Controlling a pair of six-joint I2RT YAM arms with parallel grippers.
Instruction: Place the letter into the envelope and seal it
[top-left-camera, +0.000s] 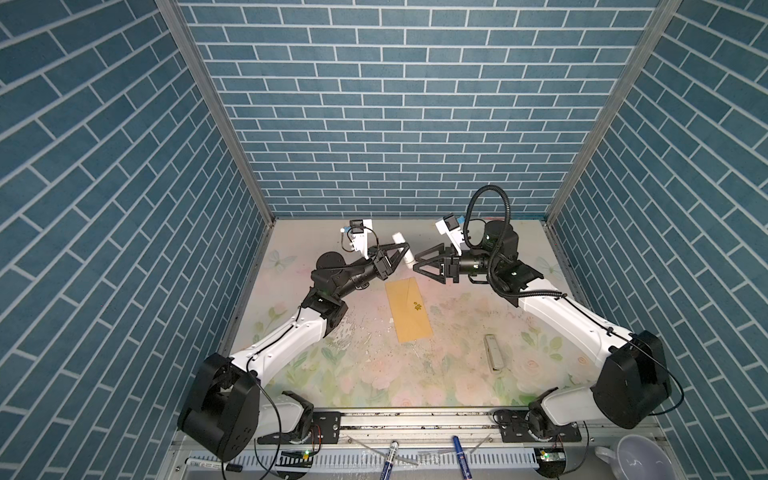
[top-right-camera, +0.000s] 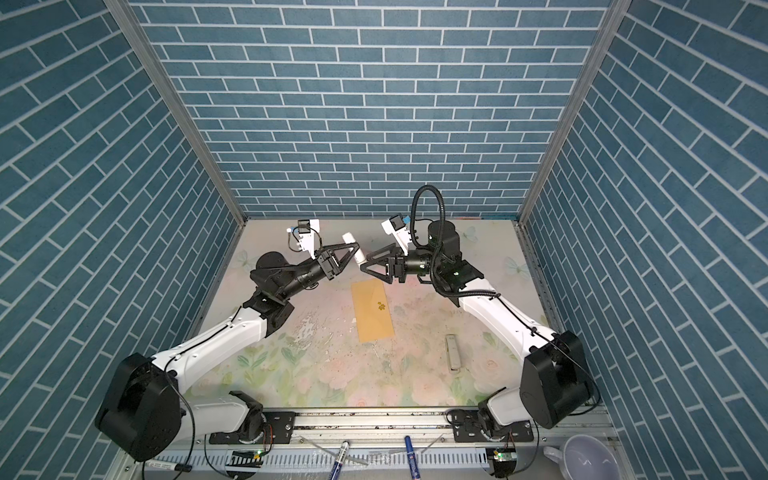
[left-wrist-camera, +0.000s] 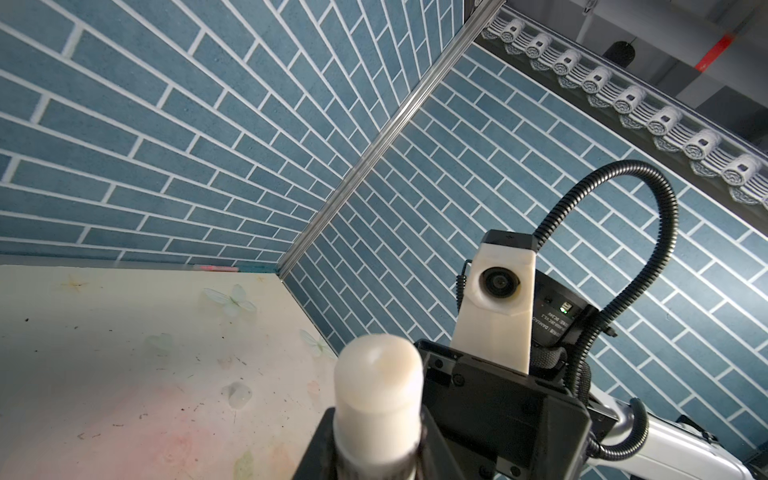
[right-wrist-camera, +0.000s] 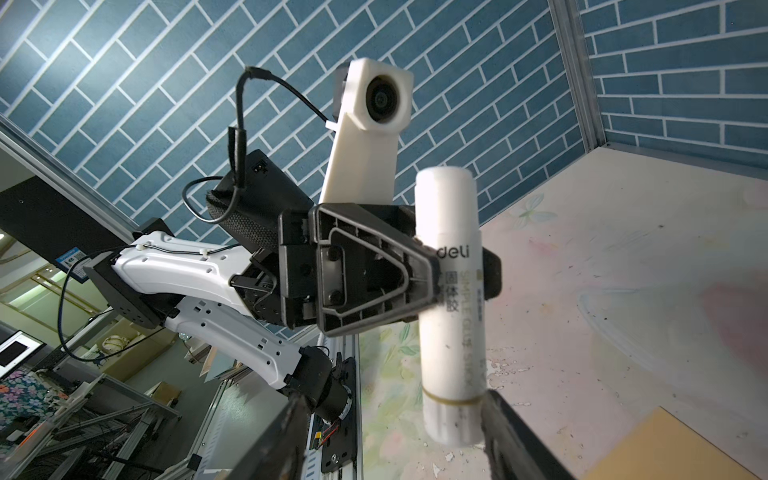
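Envelope (top-left-camera: 408, 309), long mustard-yellow kraft paper, lies flat mid-frame on the floral table (top-left-camera: 457, 374), flap down. The letter is unseen, probably inside. Your left pincer (top-left-camera: 404, 255) clamps a white glue stick (top-left-camera: 398, 238); your right pincer (top-left-camera: 417, 262) gapes wide around its end. Gluing and sealing look still to do.

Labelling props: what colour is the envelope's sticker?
Gold sticker on the envelope; best in a top view.

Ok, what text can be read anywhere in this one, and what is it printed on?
"deli": on the white cylindrical plastic glue stick gripped by the left claw.
"固体胶": same stick, under the brand.
"SIMPLE GLUE STICK": same stick, faint, running lengthwise.
Too small to read: blue sticker on the black panel; labels of the blue-banded marker pens.
Blurred: label on the black motor housing.
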